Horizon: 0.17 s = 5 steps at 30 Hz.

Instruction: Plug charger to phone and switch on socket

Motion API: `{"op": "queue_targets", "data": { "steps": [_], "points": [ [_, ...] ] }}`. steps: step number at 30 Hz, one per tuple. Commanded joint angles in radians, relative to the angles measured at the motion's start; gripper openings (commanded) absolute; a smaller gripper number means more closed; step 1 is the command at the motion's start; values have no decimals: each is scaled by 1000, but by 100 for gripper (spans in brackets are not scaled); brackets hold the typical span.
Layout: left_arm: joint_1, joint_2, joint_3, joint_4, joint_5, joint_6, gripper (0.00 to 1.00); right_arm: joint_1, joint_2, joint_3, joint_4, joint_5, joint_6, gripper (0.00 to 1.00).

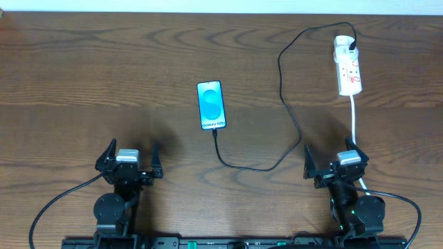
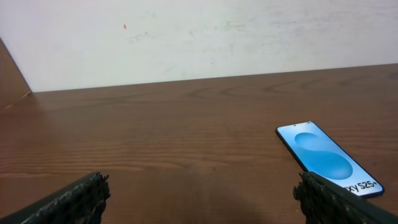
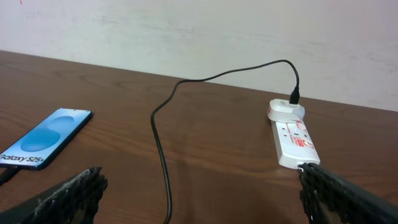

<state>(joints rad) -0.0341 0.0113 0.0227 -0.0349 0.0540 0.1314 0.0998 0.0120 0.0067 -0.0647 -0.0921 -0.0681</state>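
Note:
The phone [image 1: 212, 105] lies flat mid-table, blue screen lit; it also shows in the left wrist view [image 2: 328, 160] and the right wrist view [image 3: 45, 138]. The black charger cable [image 1: 280, 76] runs from the phone's near end, where its tip sits at the port, in a loop up to the socket [image 1: 348, 68] at the far right; its plug sits in the strip's far end [image 3: 294, 96]. The cable [image 3: 160, 149] and the socket [image 3: 293, 135] show in the right wrist view. My left gripper [image 1: 129, 160] is open and empty near the front left. My right gripper [image 1: 336, 164] is open and empty at the front right.
The socket's thick white cord [image 1: 355, 121] runs toward the front, down to my right gripper. A pale wall [image 2: 186, 37] stands behind the wooden table's far edge.

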Motion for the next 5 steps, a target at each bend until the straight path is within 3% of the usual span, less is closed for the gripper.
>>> {"op": "queue_targets", "data": {
  "steps": [1, 5],
  "points": [
    [5, -4, -19, -32, -13, 6, 98, 6, -5, -1, -6, 8, 8, 99],
    [5, -4, -19, -32, -13, 6, 98, 6, -5, -1, -6, 8, 8, 99]
  ]
}}
